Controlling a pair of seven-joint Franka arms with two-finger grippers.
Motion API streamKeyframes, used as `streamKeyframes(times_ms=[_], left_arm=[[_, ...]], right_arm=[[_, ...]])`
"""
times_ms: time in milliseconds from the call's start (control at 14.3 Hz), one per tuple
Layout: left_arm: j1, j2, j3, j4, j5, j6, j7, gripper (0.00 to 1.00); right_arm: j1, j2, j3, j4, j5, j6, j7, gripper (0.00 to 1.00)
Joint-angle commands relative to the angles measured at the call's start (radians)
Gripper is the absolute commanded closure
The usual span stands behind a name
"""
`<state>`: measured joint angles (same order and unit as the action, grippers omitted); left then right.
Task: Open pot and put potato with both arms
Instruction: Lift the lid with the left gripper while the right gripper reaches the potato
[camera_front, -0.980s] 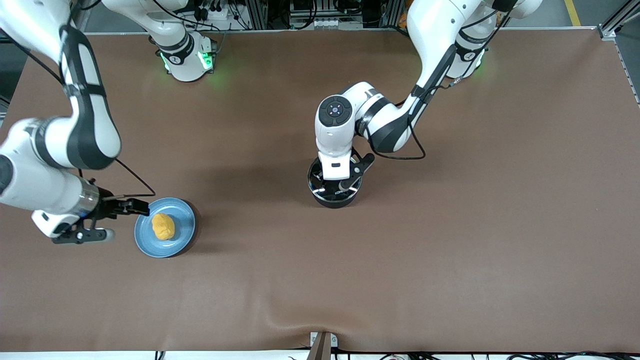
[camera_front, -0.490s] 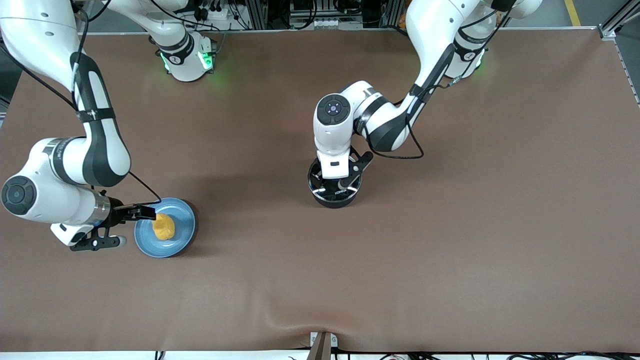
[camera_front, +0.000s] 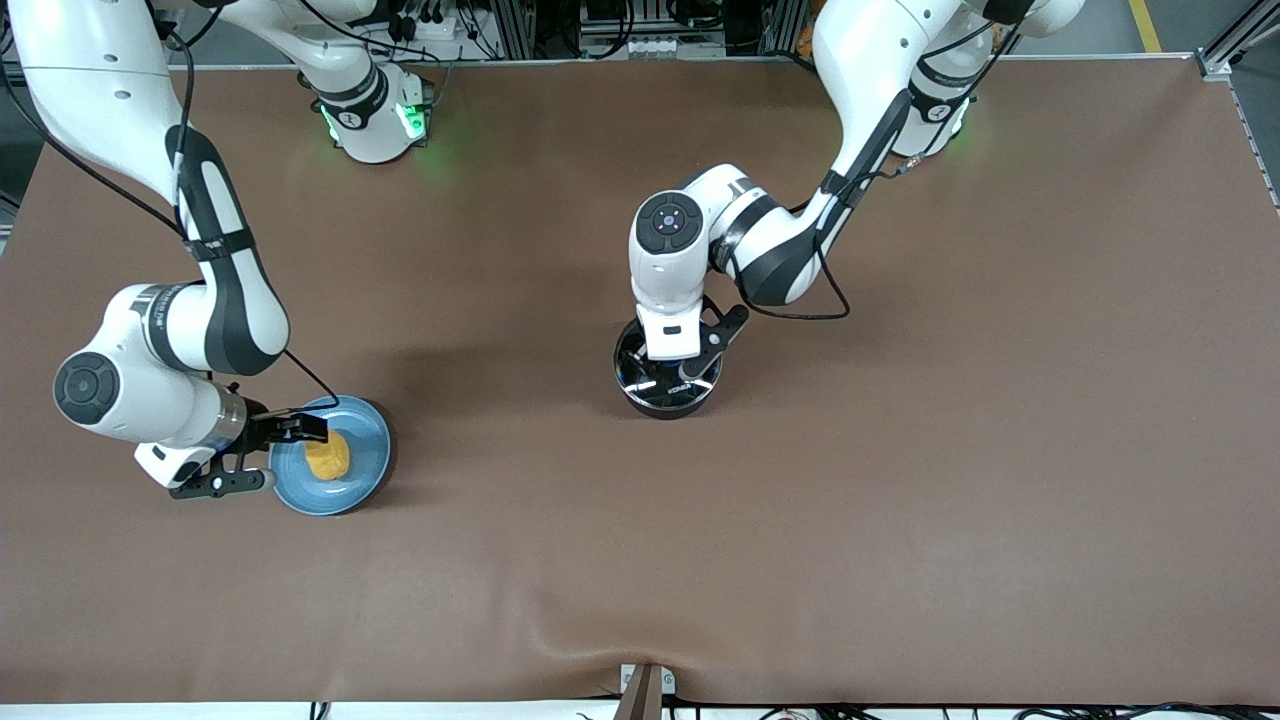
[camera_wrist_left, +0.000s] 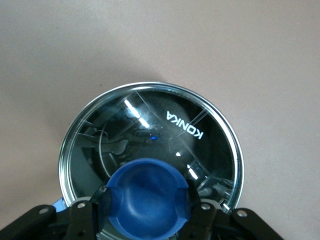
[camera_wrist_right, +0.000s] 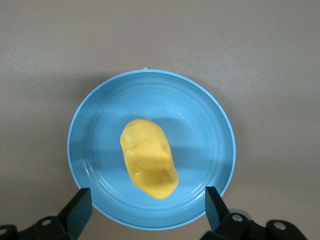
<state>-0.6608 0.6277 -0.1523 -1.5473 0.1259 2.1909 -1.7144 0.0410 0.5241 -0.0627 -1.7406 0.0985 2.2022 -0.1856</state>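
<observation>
left gripper (camera_wrist_left: 145, 212) sat mid-frame, jaws spread around blue knob (camera_wrist_left: 146, 192) of glass-lidded black pot (camera_front: 668, 385). right gripper (camera_wrist_right: 145, 210), jaws open, over lumpy yellow-orange potato (camera_front: 327, 455) on light-blue plate (camera_front: 372, 465), lower left of frame. potato probably light, firm; grip across its narrow middle.

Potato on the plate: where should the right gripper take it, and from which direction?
Come straight down with the right gripper, open over the blue plate. Pinch the potato across its narrow middle: it lies flat, long axis running between the fingers, and the rim blocks any side approach.
</observation>
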Motion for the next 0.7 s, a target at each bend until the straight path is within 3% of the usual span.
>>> streamKeyframes(times_ms=[0, 630], left_arm=[[0.013, -0.049, 0.005, 0.013, 0.012, -0.034, -0.014, 1.0], [0.208, -0.291, -0.004, 0.012, -0.092, -0.328, 0.425, 1.0]], right_arm=[[-0.004, 0.01, 0.003, -0.005, 0.023, 0.03, -0.023, 0.0], [-0.001, 0.088, 0.012, -0.007, 0.023, 0.123, -0.025, 0.0]])
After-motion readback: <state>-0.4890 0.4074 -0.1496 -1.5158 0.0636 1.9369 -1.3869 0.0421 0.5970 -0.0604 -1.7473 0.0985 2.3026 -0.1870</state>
